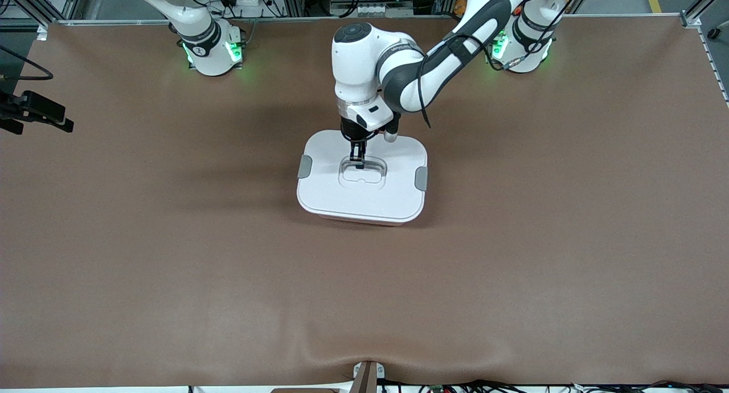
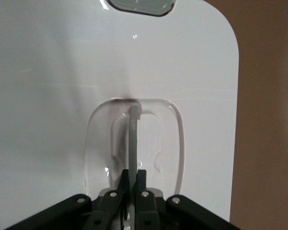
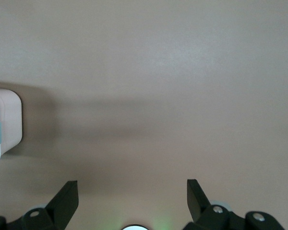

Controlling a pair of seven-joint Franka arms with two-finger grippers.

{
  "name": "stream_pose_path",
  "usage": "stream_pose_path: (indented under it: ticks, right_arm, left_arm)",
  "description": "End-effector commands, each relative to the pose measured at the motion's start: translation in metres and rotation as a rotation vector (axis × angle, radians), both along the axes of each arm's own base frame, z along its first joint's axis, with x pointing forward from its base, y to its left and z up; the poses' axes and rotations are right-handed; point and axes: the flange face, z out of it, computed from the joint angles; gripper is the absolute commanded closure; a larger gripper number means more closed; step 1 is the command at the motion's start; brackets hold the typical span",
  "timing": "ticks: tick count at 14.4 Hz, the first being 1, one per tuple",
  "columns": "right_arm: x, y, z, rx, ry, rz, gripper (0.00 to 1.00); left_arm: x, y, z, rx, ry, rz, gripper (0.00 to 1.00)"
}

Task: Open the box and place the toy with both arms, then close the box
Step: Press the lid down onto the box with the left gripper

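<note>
The right arm waits up near its base; the right gripper (image 3: 132, 196) hangs over bare matte brown table (image 1: 171, 239), fingers spread wide and empty. Mid-table sits the box (image 1: 362, 177), a rounded rectangle with a smooth glossy white lid, grey side clips (image 1: 304, 166) and a pale pink tub; its contents are hidden. The left gripper (image 2: 132, 178) is pinched tight on the thin grey handle (image 2: 133, 139) in the lid's recess.

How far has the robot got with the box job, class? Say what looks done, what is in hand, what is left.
Done: the lid sits on the box; no toy shows anywhere. In hand: the left gripper is shut on the lid's handle. The right gripper waits open over bare table. Left: judging whether the toy is inside; it cannot be seen.
</note>
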Motion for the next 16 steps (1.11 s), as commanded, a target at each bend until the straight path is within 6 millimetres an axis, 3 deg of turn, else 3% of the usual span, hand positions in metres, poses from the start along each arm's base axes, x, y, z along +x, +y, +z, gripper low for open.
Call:
stream_pose_path:
  ticks: [1, 3, 9, 10, 11, 12, 13, 14, 16]
  right_arm:
    - [-0.002, -0.002, 0.004, 0.001, -0.001, -0.007, 0.0]
    - [-0.002, -0.003, 0.003, 0.001, 0.0, -0.009, 0.0]
    - [-0.002, -0.003, 0.003, 0.003, 0.001, -0.008, 0.0]
    - [-0.002, -0.004, 0.003, 0.003, 0.001, -0.01, 0.0]
    - [-0.002, -0.004, 0.003, 0.003, 0.001, -0.011, 0.0]
    - [-0.002, -0.004, 0.003, 0.003, 0.001, -0.011, 0.0]
    - [-0.002, -0.004, 0.003, 0.003, 0.001, -0.01, 0.0]
    - [-0.002, -0.004, 0.003, 0.003, 0.001, -0.011, 0.0]
    - [-0.002, -0.004, 0.003, 0.003, 0.001, -0.011, 0.0]
  left_arm:
    - [-0.011, 0.0, -0.015, -0.049, -0.02, 0.264, 1.0]
    - [-0.013, 0.003, -0.024, -0.034, -0.01, 0.265, 1.0]
    - [-0.012, 0.005, -0.027, -0.035, -0.007, 0.279, 0.98]
    - [-0.012, 0.005, -0.029, -0.032, -0.004, 0.278, 0.8]
    - [-0.012, 0.004, -0.028, -0.035, -0.005, 0.279, 0.54]
    - [-0.011, 0.004, -0.026, -0.037, -0.006, 0.279, 0.36]
    - [-0.009, 0.004, -0.024, -0.04, -0.008, 0.278, 0.12]
    - [-0.007, 0.004, -0.021, -0.043, -0.01, 0.277, 0.01]
    - [-0.002, 0.004, -0.011, -0.052, -0.022, 0.271, 0.0]
